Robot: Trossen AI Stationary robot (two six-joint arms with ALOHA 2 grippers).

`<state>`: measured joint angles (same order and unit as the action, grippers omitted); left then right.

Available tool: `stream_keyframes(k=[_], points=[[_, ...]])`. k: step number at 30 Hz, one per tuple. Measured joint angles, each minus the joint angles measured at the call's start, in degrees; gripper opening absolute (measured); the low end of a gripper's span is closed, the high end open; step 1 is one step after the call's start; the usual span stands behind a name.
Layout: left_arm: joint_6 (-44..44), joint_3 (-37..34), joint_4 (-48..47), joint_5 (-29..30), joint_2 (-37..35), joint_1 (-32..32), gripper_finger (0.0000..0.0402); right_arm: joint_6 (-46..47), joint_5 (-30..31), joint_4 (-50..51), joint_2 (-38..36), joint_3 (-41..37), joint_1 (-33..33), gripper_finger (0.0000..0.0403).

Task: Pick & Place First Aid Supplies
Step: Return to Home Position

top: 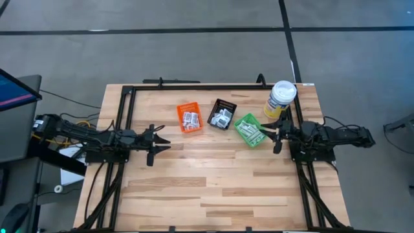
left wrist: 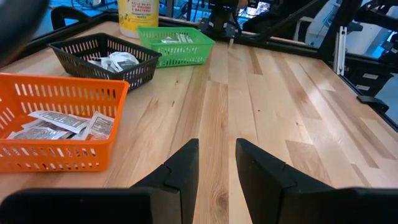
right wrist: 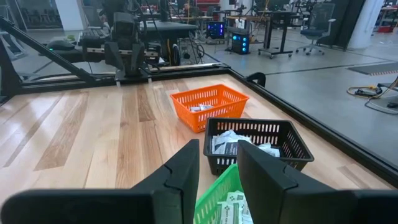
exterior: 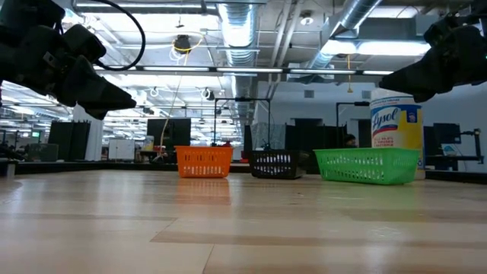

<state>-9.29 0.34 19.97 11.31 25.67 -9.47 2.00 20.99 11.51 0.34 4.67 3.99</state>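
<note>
Left gripper (top: pixel 157 144) is hanging above the wooden table (top: pixel 213 184) on its left side. The fingers are parted by a narrow gap and gripping nothing; only wood is showing between them in my left wrist view. It's pointing toward the row of baskets, with the orange basket (top: pixel 188 105) nearest.

Right gripper (top: pixel 277 134) is hovering on the right side. Its fingers are also slightly apart and empty, with the tips just beside the green basket (top: pixel 244 120). In my right wrist view that basket's corner is sitting right under the fingers. In the low view both grippers are hanging up off the tabletop.

The first aid supplies are lying inside the three baskets:
- The white printed packets (top: pixel 190 120) are in the orange one.
- More white packets (top: pixel 222 118) are piled in the black basket (top: pixel 224 102) in the middle.
- The pale-green strips (top: pixel 251 133) are in the green one.

The baskets are sitting in a row near the table's back edge, close together but not touching. A white-lidded yellow Lysol canister (top: pixel 281 97) is standing upright just beside the green basket.
</note>
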Motion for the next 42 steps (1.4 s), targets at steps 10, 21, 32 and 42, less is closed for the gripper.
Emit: stream_keyframes(k=[10, 21, 32, 42], points=[[0.01, 0.0, 0.53, -0.01, 0.0, 0.01, 0.0106, 0.0, 0.0, 0.0, 0.0, 0.0, 0.0, 0.0102], [-0.01, 0.0, 0.7, -0.02, 0.0, 0.02, 0.0106, 0.0, 0.0, -0.02, 0.0, -0.02, 0.0, 0.0102], [0.01, 0.0, 0.98, -0.02, 0.0, 0.0, 0.0106, 0.0, 0.0, -0.02, 0.0, -0.02, 0.0, 0.0102], [-0.01, 0.0, 1.09, -0.02, 0.0, 0.0, 0.0106, 0.0, 0.0, 0.0, 0.0, -0.02, 0.0, 0.0102]])
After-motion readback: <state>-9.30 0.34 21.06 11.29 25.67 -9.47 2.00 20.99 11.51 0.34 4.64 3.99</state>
